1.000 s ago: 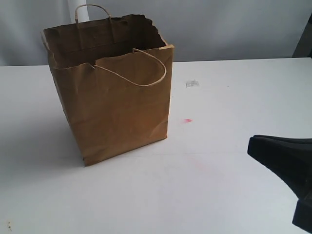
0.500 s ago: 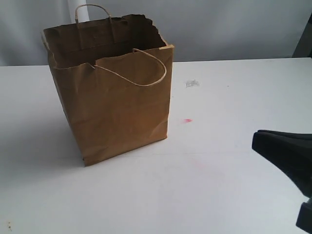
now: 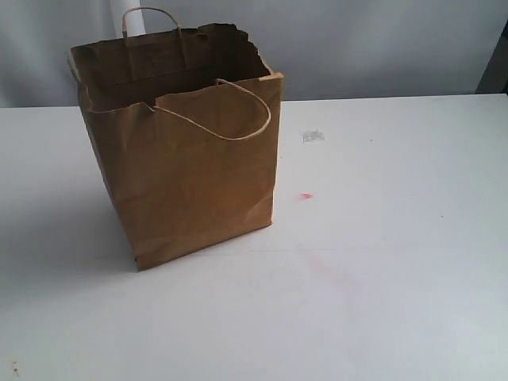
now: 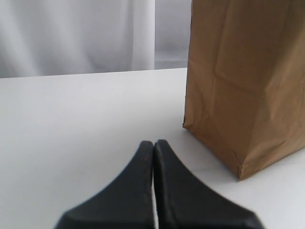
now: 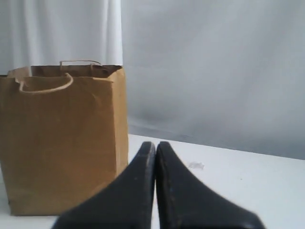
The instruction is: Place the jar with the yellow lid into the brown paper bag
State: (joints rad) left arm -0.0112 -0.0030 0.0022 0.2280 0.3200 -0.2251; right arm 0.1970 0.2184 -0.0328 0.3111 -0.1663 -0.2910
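The brown paper bag [image 3: 182, 159] stands upright on the white table, left of centre, its torn rim open and both loop handles visible. The yellow-lidded jar shows in no view. Neither gripper appears in the exterior view. In the left wrist view my left gripper [image 4: 153, 143] is shut and empty, low over the table with the bag [image 4: 248, 86] a short way off. My right gripper [image 5: 156, 144] is shut and empty too, and the bag [image 5: 62, 138] stands beyond it to one side.
The white table [image 3: 381, 262] carries a small red mark [image 3: 305, 196] and a grey smudge [image 3: 313, 136] to the right of the bag. A pale curtain and wall [image 3: 357, 48] rise behind the table's far edge.
The right gripper, seen at the lower right edge of the exterior view earlier, has slid out of that view to the right. The bag has not moved.
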